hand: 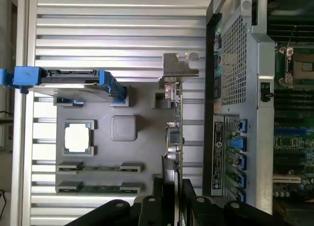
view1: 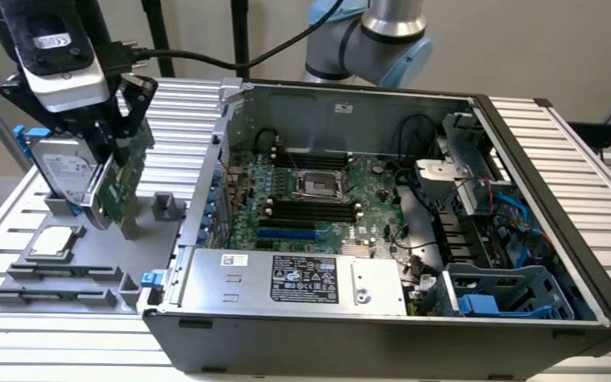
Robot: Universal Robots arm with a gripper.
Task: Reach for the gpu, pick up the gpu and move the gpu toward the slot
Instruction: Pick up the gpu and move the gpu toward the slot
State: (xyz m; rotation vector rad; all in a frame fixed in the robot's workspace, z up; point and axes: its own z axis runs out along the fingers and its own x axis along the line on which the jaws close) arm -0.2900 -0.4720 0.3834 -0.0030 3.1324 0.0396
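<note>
The gpu (view1: pixel 123 189), a thin green card, hangs tilted just above the grey holder tray (view1: pixel 83 263) at the exterior view's left. My gripper (view1: pixel 114 151) is shut on its upper edge. In the wrist view the gpu (hand: pixel 174 132) shows dark and edge-on, its silver end bracket (hand: pixel 179 69) at the far end, and my gripper (hand: pixel 170 181) has a black finger pressed on each side of it. The open computer case (view1: pixel 518 263) lies to the exterior view's right, with blue expansion slots (view1: pixel 286 233) on its green motherboard (view1: pixel 332 199).
A silver hard drive with blue rails (view1: pixel 64 171) stands right beside the gpu. A square processor chip (view1: pixel 53 241) and memory sticks (view1: pixel 61 274) lie on the tray. The case's side wall (view1: pixel 219 171) stands between tray and motherboard.
</note>
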